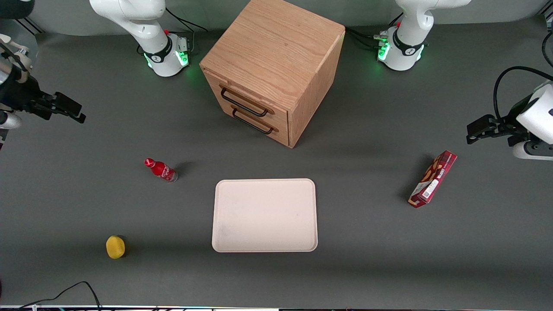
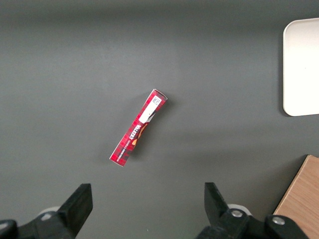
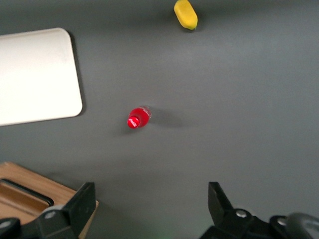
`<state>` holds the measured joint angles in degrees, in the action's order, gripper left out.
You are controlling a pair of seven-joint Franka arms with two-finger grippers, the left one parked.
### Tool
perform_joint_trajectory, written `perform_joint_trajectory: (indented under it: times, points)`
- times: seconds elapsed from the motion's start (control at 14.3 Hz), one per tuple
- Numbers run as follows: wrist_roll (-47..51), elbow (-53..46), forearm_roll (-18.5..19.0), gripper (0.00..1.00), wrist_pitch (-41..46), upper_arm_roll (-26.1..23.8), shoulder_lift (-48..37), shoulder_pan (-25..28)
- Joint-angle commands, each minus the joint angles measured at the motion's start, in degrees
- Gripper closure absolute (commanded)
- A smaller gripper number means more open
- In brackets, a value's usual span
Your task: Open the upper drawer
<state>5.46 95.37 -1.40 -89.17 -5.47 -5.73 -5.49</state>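
Observation:
The oak cube cabinet (image 1: 276, 47) stands at the back middle of the table, its two drawers facing the working arm's end and the front camera. The upper drawer (image 1: 247, 96) is closed, with its long black bar handle (image 1: 244, 102) above the lower drawer's matching handle (image 1: 252, 122). My right gripper (image 1: 69, 110) hangs open and empty above the table, far from the cabinet toward the working arm's end. In the right wrist view the gripper (image 3: 149, 191) is open over bare table, with a cabinet corner (image 3: 65, 196) and one black handle (image 3: 25, 191) beside one finger.
A red bottle (image 1: 160, 169) stands between the gripper and the cream tray (image 1: 265, 214); it also shows in the right wrist view (image 3: 138, 118). A yellow object (image 1: 115, 246) lies nearer the front camera. A red box (image 1: 433, 179) lies toward the parked arm's end.

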Motion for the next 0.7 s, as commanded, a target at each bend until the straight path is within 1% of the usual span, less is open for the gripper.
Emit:
perform_joint_trajectory:
  times: [0.0,0.07,0.21,0.28,0.35,0.42,0.49,0.56,0.63]
  points:
    - [-7.21,-3.43,-1.13,0.00,4.87,-0.59,0.81,0.66]
    - [-8.09,-4.13,-2.10,0.00,5.23,-0.86,0.98,0.57]
    - [-10.98,-4.22,-2.20,0.00,5.67,-2.95,0.99,0.66]
    - [-16.31,-4.66,-2.63,0.00,5.67,-4.10,1.25,0.66]
    - [-22.28,-4.84,-3.86,0.00,5.67,-5.33,1.16,0.66]
    - [-24.78,-5.71,-5.96,0.00,5.67,-6.30,1.16,0.66]
    - [-25.41,-6.50,-6.94,0.00,5.67,-7.53,1.25,0.75]
    - [-25.68,-6.77,-7.12,0.00,5.67,-9.97,1.68,0.66]
    - [-28.12,-6.77,-7.21,0.00,5.67,-12.44,2.38,0.66]
